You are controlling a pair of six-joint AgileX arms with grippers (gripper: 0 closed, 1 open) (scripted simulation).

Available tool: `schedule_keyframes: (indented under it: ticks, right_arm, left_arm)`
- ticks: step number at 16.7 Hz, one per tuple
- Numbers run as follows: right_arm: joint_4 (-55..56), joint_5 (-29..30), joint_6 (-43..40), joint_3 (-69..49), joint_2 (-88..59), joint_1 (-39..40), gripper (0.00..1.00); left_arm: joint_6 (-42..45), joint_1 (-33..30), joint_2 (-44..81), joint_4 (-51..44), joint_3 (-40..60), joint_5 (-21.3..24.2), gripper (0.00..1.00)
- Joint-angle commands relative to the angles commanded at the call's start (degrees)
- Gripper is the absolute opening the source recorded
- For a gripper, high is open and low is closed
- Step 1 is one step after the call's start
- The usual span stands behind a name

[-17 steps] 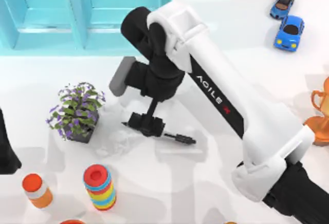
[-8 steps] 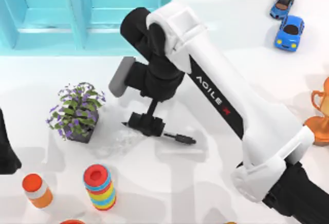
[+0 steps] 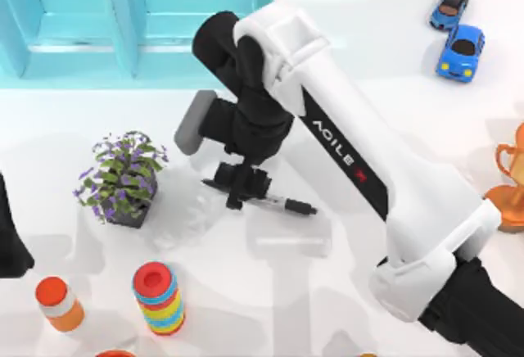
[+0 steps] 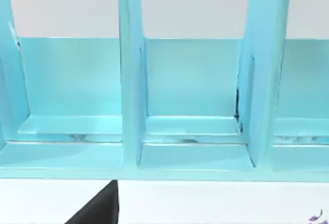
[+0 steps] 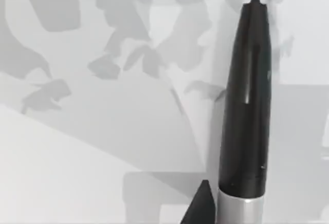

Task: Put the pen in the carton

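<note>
Right gripper point(image 3: 238, 185) pinches the pen point(image 3: 278, 203) beside the potted plant point(image 3: 124, 177).
Light, stiff, slippery; hold its middle.

Black right gripper point(image 3: 240, 186) on a white and black arm with white lettering and a red mark. Clamped in it, black and silver pen. Left of the gripper, green plant point(image 3: 123, 175) with purple flowers in a dark pot. Beyond it, turquoise carton point(image 3: 139, 21). Nearer, left: ring stack point(image 3: 159, 297) red, blue, yellow, green; orange-and-white bottle point(image 3: 59, 302). Far right: two blue cars point(image 3: 461, 51).
</note>
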State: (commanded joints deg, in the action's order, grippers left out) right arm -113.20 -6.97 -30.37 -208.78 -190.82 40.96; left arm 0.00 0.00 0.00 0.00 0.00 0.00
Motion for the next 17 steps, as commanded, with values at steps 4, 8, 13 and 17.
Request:
schedule_keyframes:
  ticks: [4,8,13,17]
  right_arm:
    - [0.0,0.0,0.0,0.0,0.0,0.0,0.00]
    - [0.0,0.0,0.0,0.0,0.0,0.0,0.00]
    - [8.9,3.0,-1.5,3.0,4.9,-1.5,0.00]
    - [10.6,2.9,-1.7,9.3,10.2,-1.4,0.00]
  left_arm:
    - [0.0,0.0,0.0,0.0,0.0,0.0,1.00]
    - [0.0,0.0,0.0,0.0,0.0,0.0,1.00]
    - [0.0,0.0,0.0,0.0,0.0,0.0,1.00]
    - [0.0,0.0,0.0,0.0,0.0,0.0,1.00]
